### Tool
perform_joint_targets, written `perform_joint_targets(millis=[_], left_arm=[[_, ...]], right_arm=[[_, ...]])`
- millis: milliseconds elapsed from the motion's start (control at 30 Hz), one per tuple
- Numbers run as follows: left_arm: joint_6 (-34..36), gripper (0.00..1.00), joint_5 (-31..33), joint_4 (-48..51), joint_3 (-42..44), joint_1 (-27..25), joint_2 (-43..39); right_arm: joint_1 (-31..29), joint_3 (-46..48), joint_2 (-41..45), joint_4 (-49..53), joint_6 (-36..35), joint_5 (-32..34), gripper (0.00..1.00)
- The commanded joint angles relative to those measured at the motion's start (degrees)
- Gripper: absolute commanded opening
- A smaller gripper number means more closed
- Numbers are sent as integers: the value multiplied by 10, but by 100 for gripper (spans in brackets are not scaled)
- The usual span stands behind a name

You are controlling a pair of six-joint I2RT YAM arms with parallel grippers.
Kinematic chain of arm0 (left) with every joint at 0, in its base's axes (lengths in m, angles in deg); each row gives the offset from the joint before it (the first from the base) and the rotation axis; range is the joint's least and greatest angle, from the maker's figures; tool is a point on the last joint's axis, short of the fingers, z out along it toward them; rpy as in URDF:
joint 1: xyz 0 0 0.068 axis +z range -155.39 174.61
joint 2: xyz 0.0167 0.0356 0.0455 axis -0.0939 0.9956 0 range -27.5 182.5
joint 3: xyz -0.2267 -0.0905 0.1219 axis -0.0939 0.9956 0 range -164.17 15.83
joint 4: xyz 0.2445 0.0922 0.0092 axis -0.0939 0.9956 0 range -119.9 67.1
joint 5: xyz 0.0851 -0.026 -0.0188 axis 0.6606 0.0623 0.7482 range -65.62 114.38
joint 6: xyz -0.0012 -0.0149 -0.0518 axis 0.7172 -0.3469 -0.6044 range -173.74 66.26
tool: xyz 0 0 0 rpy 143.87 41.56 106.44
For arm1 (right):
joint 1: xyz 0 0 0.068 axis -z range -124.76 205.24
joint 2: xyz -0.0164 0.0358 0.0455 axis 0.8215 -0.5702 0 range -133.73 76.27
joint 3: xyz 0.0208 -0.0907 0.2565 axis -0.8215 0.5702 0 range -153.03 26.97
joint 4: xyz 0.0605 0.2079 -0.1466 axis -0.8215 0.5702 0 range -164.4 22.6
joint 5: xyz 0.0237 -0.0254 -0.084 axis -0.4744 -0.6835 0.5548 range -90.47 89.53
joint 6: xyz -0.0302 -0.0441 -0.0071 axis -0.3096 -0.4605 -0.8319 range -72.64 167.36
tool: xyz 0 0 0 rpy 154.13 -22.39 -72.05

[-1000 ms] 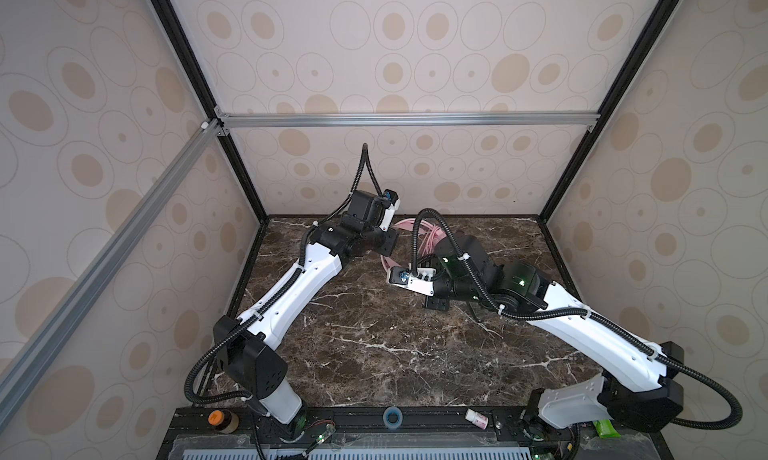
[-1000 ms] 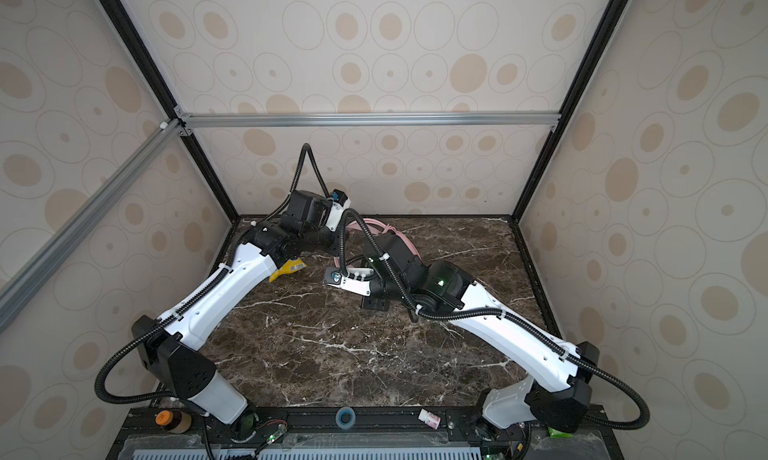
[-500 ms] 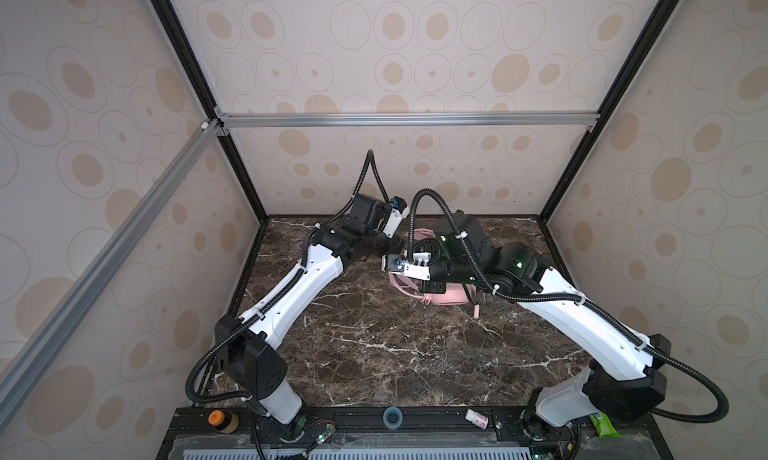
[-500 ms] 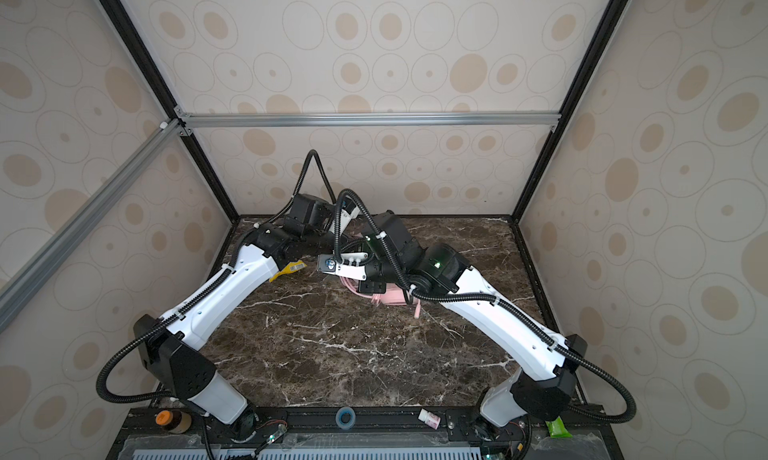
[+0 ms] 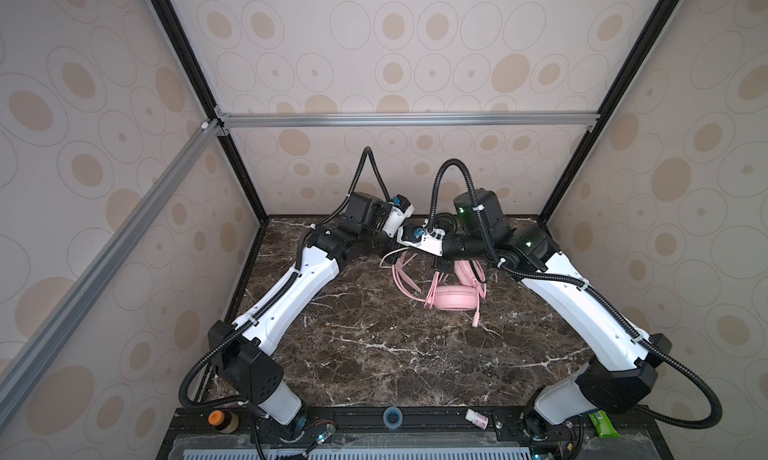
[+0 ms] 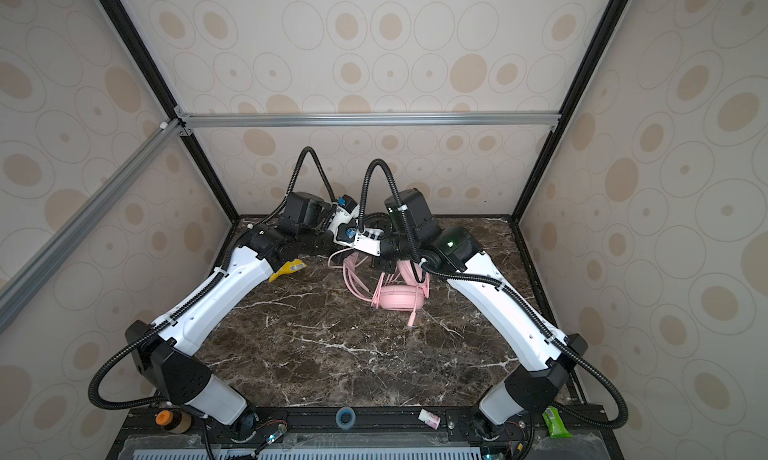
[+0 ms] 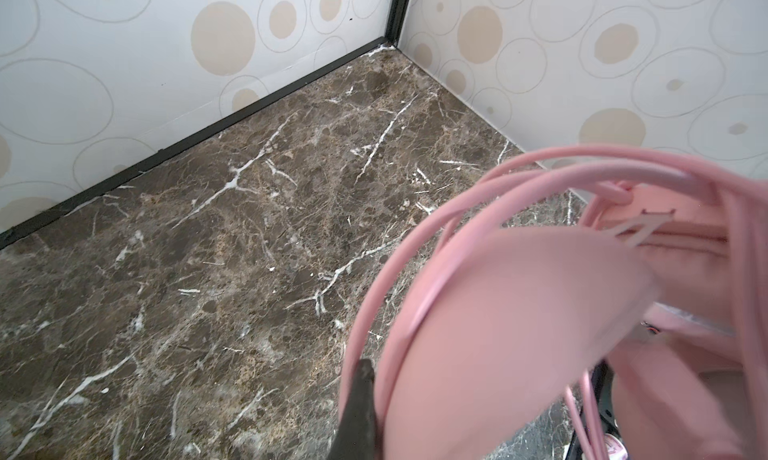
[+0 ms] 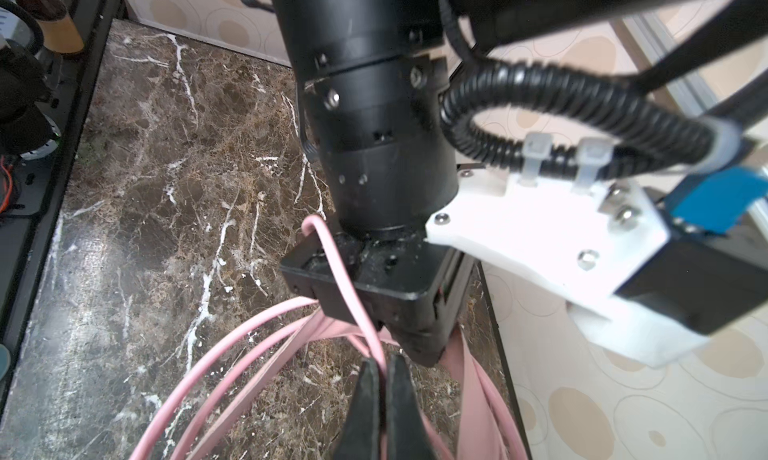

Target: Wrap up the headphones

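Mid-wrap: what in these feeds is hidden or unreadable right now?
Left end effector: tips hidden by its own body in the right wrist view; in the left wrist view the blurred headband strap of the pale pink over-ear headphones covers all but one finger; grip unreadable.
Thin pink cable: cut off by the right wrist frame edge.
Yellow labelled object: in a top view, mostly behind the left arm, unidentifiable.

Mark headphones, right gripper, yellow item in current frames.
headphones (image 5: 454, 299): in a top view, near earcup's shell.
right gripper (image 8: 384, 364): right wrist view, midway between shut fingertips.
yellow item (image 6: 286, 270): in a top view, its exposed middle.
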Motion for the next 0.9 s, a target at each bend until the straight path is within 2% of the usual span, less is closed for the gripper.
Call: perform_joint_targets(millis=[0, 133, 267, 567, 733, 867], left_arm=[[-21, 0, -72, -32, -25, -2, -25], [-17, 0, -41, -21, -16, -1, -31], [-23, 0, 22, -17, -4, 1, -28], [-67, 0, 143, -46, -38, 3, -3], [-85, 0, 210, -39, -64, 14, 7], [-95, 0, 243, -47, -65, 20, -2]], right_arm=[[11, 18, 16, -17, 14, -31, 0], [11, 2, 17, -21, 26, -38, 0], [7, -19, 27, -7, 30, -42, 0], [-100, -40, 33, 57, 9, 28, 0], [-133, -38, 39, 99, 7, 59, 0], [-142, 4, 63, 105, 22, 68, 0]])
